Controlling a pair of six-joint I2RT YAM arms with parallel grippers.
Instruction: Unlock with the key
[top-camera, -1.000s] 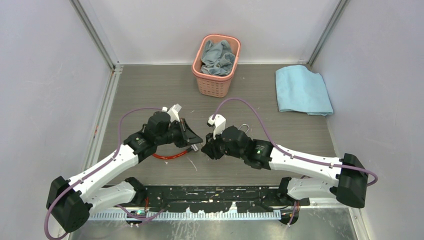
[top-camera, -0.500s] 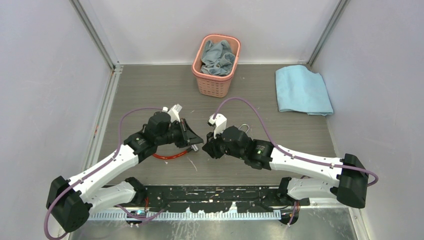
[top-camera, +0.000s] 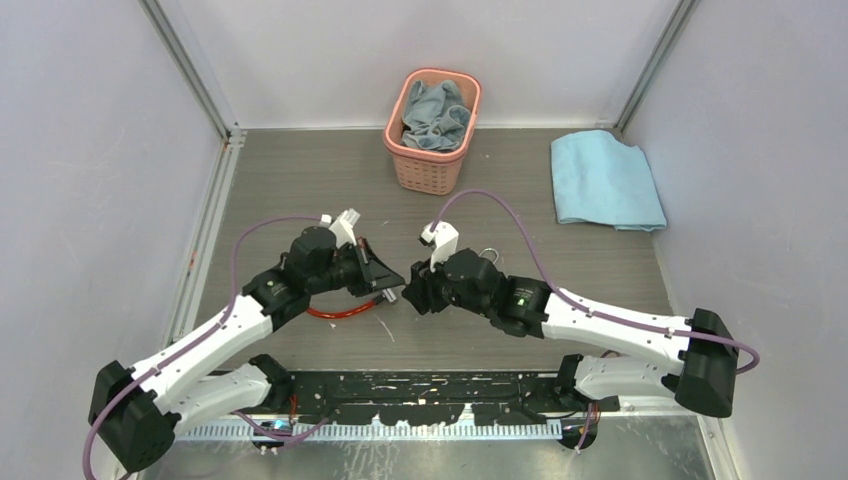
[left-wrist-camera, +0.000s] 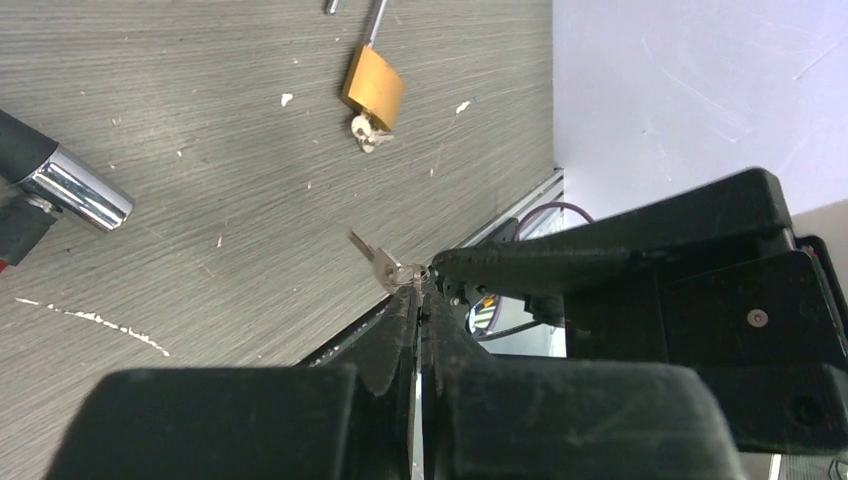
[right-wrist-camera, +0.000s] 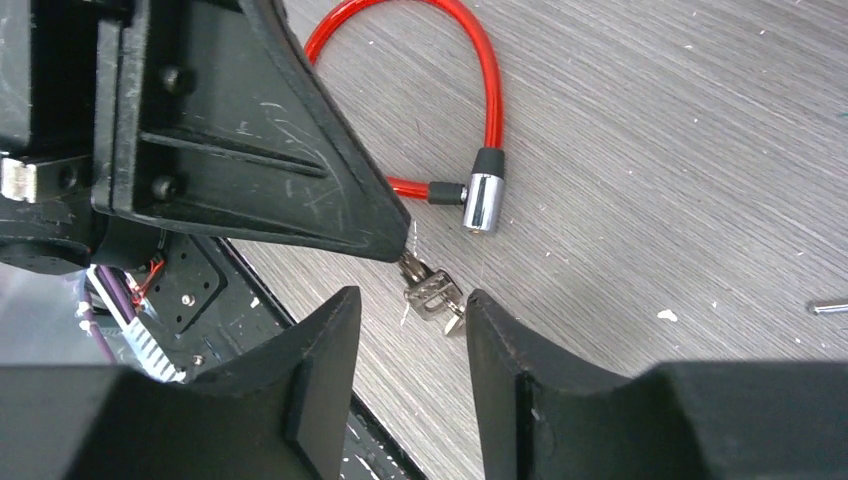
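The left gripper was shut tight on the key. It pinched the head end, so the blade stuck out past the fingertips with its long axis running on from the fingers. The right gripper stood part open, nose to nose with the left. It had one finger on each side of the key and held nothing; its wrist view showed a gap only on the left side of the metal. So the key hung between the two grippers, over the near middle of the table.

The padlock lay flat farther out, roughly the way the blade pointed, with its bottom end turned toward the key. From above it sat half hidden behind the right wrist, which made the right arm the nearer one to it. The cable lock lay just beside the key, under the left gripper, with its chrome end close by. Which of the two locks the key fitted could not be told from these views. If the right gripper was to take the key, its jaws needed only to close where they stood.
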